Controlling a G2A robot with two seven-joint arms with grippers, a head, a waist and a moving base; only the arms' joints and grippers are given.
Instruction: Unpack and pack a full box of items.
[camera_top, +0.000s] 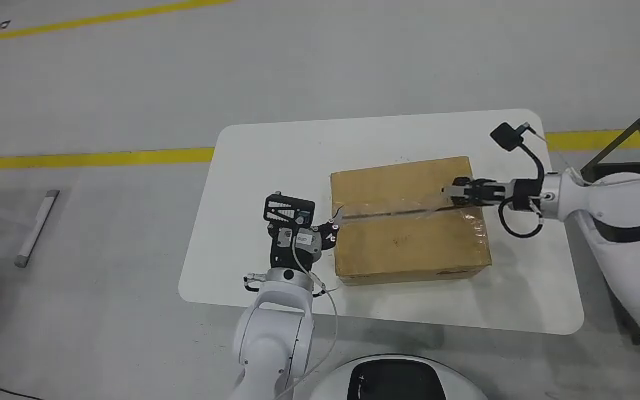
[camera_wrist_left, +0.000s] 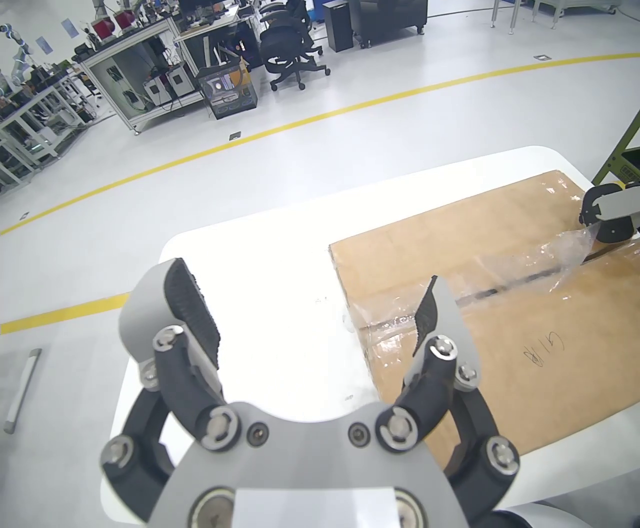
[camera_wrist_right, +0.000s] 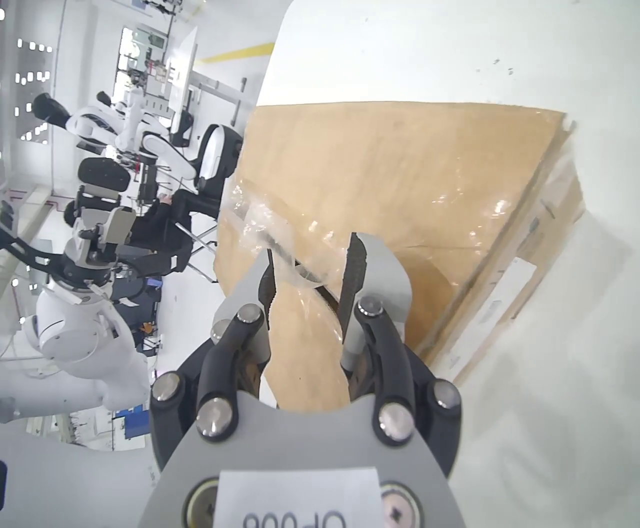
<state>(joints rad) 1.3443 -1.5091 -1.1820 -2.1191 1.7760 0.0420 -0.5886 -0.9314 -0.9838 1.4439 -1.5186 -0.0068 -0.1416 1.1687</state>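
White worktop (camera_top: 250, 200) carries the cardboard box (camera_top: 410, 240) at its middle; clear tape (camera_wrist_left: 560, 260) follows the long seam (arm to arm). Right pincer (camera_wrist_right: 310, 252), part spread, straddles the lifted tape end; left pincer (camera_wrist_left: 305, 275) gapes wide at the opposite end.

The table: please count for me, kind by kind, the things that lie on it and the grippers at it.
Cardboard box: 1
Clear tape strip: 1
Grippers: 2 (left gripper, right gripper)
Total: 4
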